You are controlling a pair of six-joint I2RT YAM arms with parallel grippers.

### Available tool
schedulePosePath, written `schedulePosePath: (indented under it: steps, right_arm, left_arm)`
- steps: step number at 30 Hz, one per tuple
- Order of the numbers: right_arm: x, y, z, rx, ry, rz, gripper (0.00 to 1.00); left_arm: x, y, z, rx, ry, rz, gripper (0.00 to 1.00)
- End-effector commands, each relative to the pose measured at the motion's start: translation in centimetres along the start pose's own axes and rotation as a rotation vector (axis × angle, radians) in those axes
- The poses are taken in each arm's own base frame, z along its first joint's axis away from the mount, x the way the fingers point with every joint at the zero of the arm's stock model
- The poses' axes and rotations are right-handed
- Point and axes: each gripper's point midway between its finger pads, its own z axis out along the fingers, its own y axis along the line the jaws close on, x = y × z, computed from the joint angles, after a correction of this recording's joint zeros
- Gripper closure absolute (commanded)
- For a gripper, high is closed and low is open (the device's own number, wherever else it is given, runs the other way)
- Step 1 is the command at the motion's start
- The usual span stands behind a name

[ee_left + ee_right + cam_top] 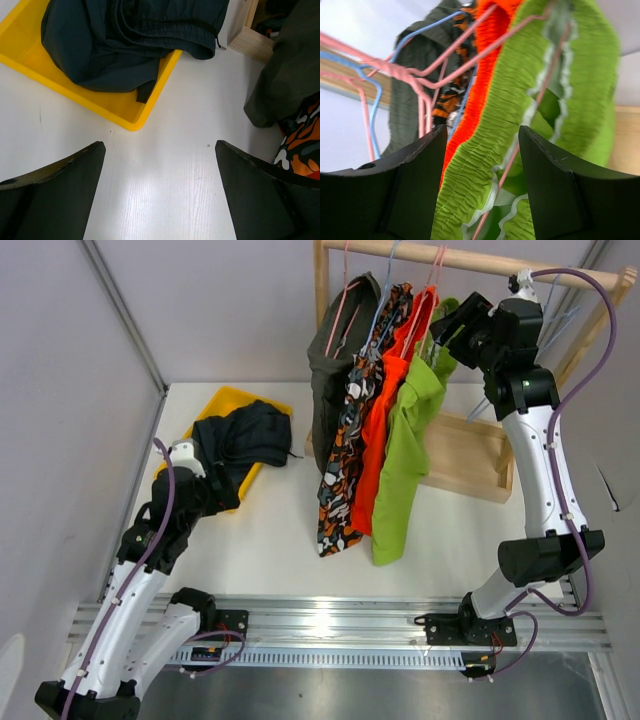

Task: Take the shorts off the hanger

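Lime green shorts (405,455), bright orange shorts (380,410), camouflage shorts (347,455) and dark olive shorts (332,360) hang on wire hangers from a wooden rail (480,260). Dark navy shorts (245,435) lie in a yellow tray (225,400). My right gripper (440,335) is open at the top of the lime green shorts; its jaws stand on either side of the green waistband (485,165) and pink hanger wire (540,95). My left gripper (160,185) is open and empty above the bare table, just near of the tray (125,110).
The rack's wooden base (465,455) sits at the back right. White walls close the table at the left and back. A metal rail (330,625) runs along the near edge. The olive and camouflage shorts hang at the right edge of the left wrist view (285,75).
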Motion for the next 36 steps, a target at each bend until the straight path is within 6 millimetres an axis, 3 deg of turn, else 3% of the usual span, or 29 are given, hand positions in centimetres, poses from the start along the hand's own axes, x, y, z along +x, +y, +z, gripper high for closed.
schedulePosePath:
  steps: [1,8,12,26,33,36]
  right_arm:
    - [-3.3,-0.5,-3.0,0.081,-0.125,-0.026,0.35]
    - [-4.2,-1.4,-4.4,0.123,-0.151,-0.025,0.35]
    - [-4.5,-0.6,-4.4,0.086,-0.156,-0.008,0.35]
    - [-3.3,3.0,-2.7,-0.001,-0.125,0.011,0.35]
    - [-1.7,3.3,-1.0,-0.011,-0.08,0.012,0.35]
    - [-1.0,3.3,-0.4,-0.01,-0.066,0.009,0.39]
  left_arm:
    - [-0.5,-0.8,0.2,0.039,-0.023,0.013,0.02]
    - [-0.6,-0.8,0.2,0.039,-0.022,0.013,0.02]
    - [-0.6,-0.8,0.2,0.039,-0.023,0.013,0.02]
    - [-0.5,-0.8,0.3,0.034,-0.018,0.014,0.02]
    - [-0.5,-0.8,0.3,0.038,-0.023,0.013,0.02]
    - [-0.6,-0.8,0.2,0.037,-0.025,0.013,0.02]
